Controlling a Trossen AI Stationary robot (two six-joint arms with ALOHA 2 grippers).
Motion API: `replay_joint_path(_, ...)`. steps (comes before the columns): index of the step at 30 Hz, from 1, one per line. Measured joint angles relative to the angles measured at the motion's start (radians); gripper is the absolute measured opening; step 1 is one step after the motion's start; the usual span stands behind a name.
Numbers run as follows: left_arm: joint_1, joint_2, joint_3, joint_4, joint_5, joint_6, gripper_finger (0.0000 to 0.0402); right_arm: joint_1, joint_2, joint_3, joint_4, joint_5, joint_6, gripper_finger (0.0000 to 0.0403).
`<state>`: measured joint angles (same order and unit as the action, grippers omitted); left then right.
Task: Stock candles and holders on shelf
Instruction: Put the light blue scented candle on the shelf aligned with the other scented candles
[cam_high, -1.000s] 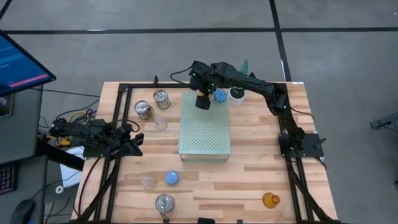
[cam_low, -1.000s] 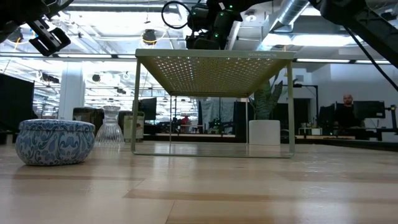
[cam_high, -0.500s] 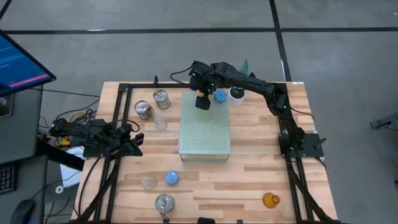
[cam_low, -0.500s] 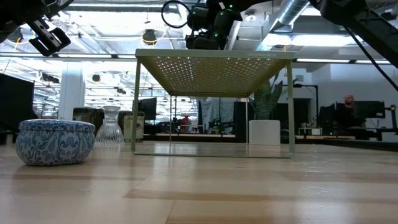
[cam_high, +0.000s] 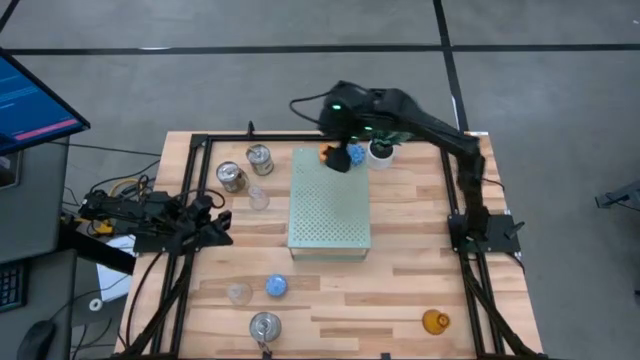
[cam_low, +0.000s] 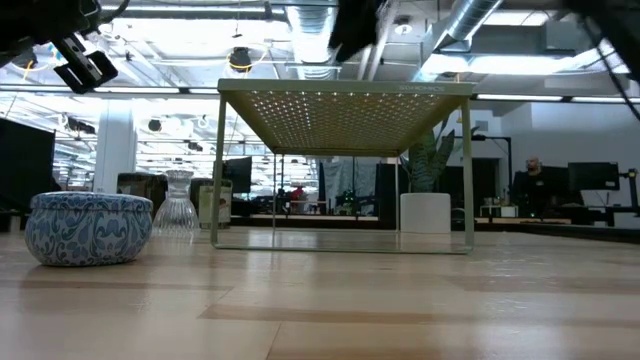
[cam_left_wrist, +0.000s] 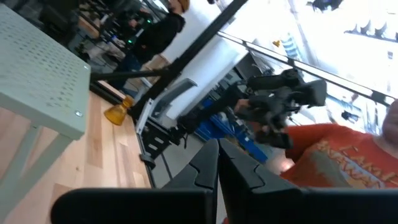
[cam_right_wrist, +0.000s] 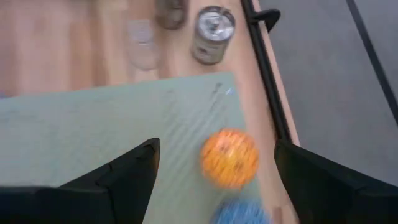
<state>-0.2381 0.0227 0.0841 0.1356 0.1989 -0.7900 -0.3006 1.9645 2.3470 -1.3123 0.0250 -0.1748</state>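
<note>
The right gripper (cam_high: 345, 128) hangs above the far edge of the shelf (cam_high: 329, 210), and its two dark fingers (cam_right_wrist: 134, 165) stand spread wide with nothing between them. Directly below that gap an orange candle (cam_high: 328, 154) sits on the shelf's perforated top, close to the middle of the far edge. A blue candle (cam_high: 355, 155) rests just beside the orange one, at the far right corner of the shelf. Just past that corner, on the table (cam_high: 400, 260), stands a small green plant in a white pot (cam_high: 381, 150).

The left gripper (cam_high: 213, 227) waits near the left edge of the table, well apart from the shelf, with its fingers (cam_left_wrist: 205, 171) pressed together on nothing.

Off the shelf's far left corner two silver tins (cam_high: 259, 158) stand near each other on the table, with a clear glass cup (cam_high: 259, 199) just in front of them. Toward the near edge, another clear glass cup (cam_high: 238, 293) and a second blue candle (cam_high: 276, 286) sit side by side, and a third silver tin (cam_high: 265, 325) stands closer still to the near edge. An amber glass cup (cam_high: 434, 321) stands alone near the near right corner of the table.
</note>
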Motion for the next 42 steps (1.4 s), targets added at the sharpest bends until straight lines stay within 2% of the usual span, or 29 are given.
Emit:
replay_joint_path(8, 0.0, 0.0, 0.0, 0.008, -0.089, -0.001, 0.0011, 0.153, -0.291, -0.001, -0.145, 0.011, 0.141, 0.0307)
replay_joint_path(13, 0.0, 0.0, -0.001, 0.038, -0.192, 0.041, 0.001, 0.288, -0.504, -0.029, -0.168, 0.198, 0.272, 0.0306)
replay_joint_path(17, 0.0, 0.0, -0.001, 0.057, -0.258, 0.057, 0.001, 0.449, -0.669, -0.151, -0.148, 0.409, 0.396, 0.0306)
replay_joint_path(20, 0.0, 0.002, -0.001, 0.06, -0.291, 0.058, 0.0008, 0.578, -0.783, -0.32, -0.128, 0.558, 0.504, 0.0306)
replay_joint_path(22, 0.0, 0.01, -0.001, 0.064, -0.307, 0.058, 0.0007, 0.654, -0.859, -0.482, -0.087, 0.65, 0.569, 0.0306)
replay_joint_path(28, 0.0, 0.073, -0.001, 0.11, -0.337, 0.019, 0.0007, 0.814, -1.095, -1.033, 0.196, 0.853, 0.67, 0.0306)
replay_joint_path(32, 0.0, 0.141, -0.001, 0.154, -0.337, -0.03, 0.0006, 0.875, -1.257, -1.34, 0.419, 0.897, 0.74, 0.0306)
replay_joint_path(37, 0.0, 0.236, -0.001, 0.242, -0.337, -0.085, 0.0007, 0.908, -1.444, -1.617, 0.734, 0.93, 0.704, 0.0306)
replay_joint_path(39, 0.0, 0.273, -0.001, 0.296, -0.337, -0.09, 0.0007, 0.92, -1.514, -1.703, 0.876, 0.899, 0.646, 0.0306)
replay_joint_path(42, 0.0, 0.327, -0.001, 0.405, -0.349, -0.091, 0.0005, 0.936, -1.622, -1.813, 1.074, 0.771, 0.541, 0.0306)
